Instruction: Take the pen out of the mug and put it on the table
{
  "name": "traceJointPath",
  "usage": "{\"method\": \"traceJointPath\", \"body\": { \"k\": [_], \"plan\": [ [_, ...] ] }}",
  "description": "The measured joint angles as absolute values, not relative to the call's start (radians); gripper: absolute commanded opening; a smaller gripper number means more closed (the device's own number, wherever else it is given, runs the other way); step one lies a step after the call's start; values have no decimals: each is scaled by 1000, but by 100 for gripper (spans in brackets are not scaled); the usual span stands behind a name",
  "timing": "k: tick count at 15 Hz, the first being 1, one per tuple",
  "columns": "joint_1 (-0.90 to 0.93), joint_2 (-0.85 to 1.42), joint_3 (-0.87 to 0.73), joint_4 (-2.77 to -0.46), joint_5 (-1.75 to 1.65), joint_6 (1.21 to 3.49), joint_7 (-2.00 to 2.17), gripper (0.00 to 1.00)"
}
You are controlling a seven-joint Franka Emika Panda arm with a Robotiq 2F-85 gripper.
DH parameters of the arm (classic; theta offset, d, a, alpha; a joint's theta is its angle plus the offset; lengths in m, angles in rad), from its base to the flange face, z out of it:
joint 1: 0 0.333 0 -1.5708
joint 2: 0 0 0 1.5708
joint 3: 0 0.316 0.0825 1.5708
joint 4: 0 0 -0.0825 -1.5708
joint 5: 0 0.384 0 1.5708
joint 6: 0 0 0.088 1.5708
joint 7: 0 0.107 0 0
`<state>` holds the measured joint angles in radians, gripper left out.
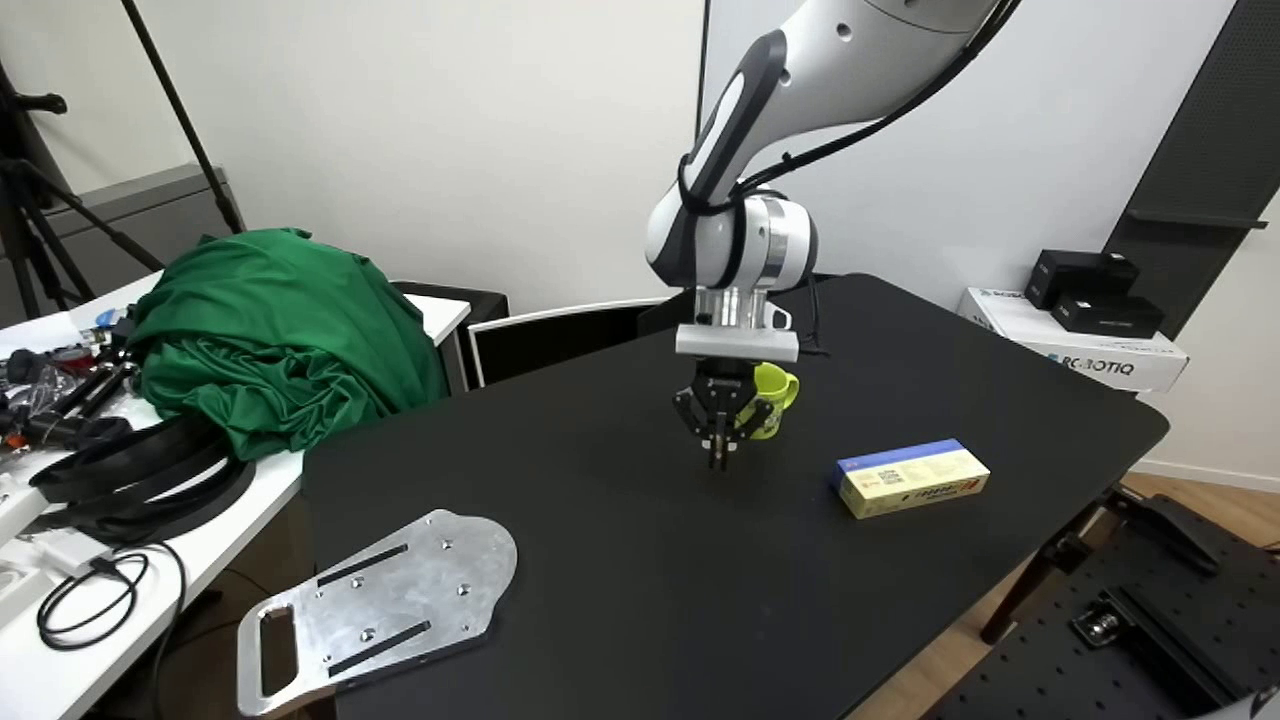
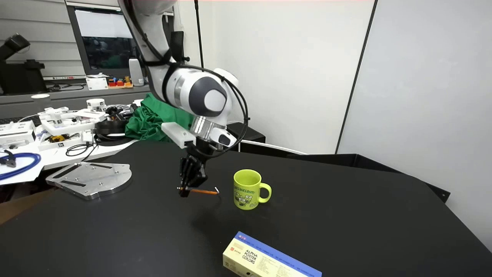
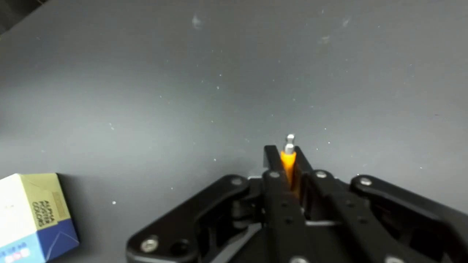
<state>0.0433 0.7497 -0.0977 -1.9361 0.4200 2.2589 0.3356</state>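
I hold the slim orange pen (image 2: pixel 205 191) clamped in my black two-finger claw (image 3: pixel 285 150), near-level, presumably for laying flat; lime-green handled mug (image 2: pixel 246 194) stands upright alongside, inward from the wall-side edge of the matte-black table (image 2: pixel 346 231)

The mug (image 2: pixel 246 189) is lime yellow-green throughout, printed with dark lettering and a band of cartoon figures in white and dark tones. The pen (image 2: pixel 203 191) is orange, with a silvery tip in the wrist view and a whitish end in an exterior view. The gripper (image 3: pixel 285 150) is black with silvery screws (image 3: pixel 149 244); the arm (image 1: pixel 870 70) is white and pale grey with dark grey panels. The table (image 1: pixel 640 600) is black in both exterior views, greyer and flecked with pale specks in the wrist view. The box (image 1: pixel 912 477) is pale yellow and blue with dark print. The plate (image 1: pixel 410 590) is silver with black slots, the cloth (image 1: pixel 290 320) green, the tube (image 2: pixel 25 155) blue, the carton (image 1: pixel 1100 357) white with dark lettering.
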Motion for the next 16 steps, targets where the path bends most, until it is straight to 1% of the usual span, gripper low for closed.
{"method": "traceJointPath", "body": {
  "k": [2,8,9,10,11,16],
  "plan": [
    [44,764,-68,-1972,417,2387,293,3],
    [-1,805,13,-2022,427,2653,186,3],
    [-17,810,32,-2026,432,2689,165,35],
    [-34,815,50,-2030,432,2717,148,37],
    [-49,818,64,-2033,432,2736,135,42],
    [-114,812,122,-2055,432,2747,88,76]
  ]
}}
